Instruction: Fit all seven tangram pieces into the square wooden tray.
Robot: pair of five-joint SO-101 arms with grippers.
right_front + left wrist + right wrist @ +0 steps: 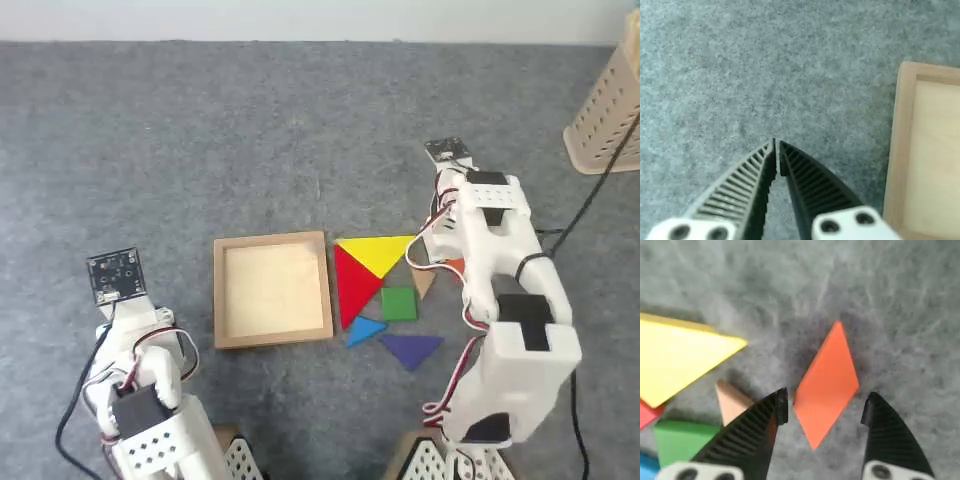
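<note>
The wooden tray (pixel 218 292) lies between the arms, holding no piece yet. The left gripper (pixel 776 146) is clenched and empty beside it. The right gripper (pixel 826 399) is spread either side of the orange diamond (pixel 826 375), apart from the tray. The diamond looks thin, stiff, light and likely slippery, so pinch across its long edges.

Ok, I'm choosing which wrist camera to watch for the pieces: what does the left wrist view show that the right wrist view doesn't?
Left wrist view has the wooden tray beside its shut left gripper. Right wrist view has the open right gripper with the orange piece between its fingers, plus a yellow piece, tan piece and green piece. Both share the grey carpet.
</note>
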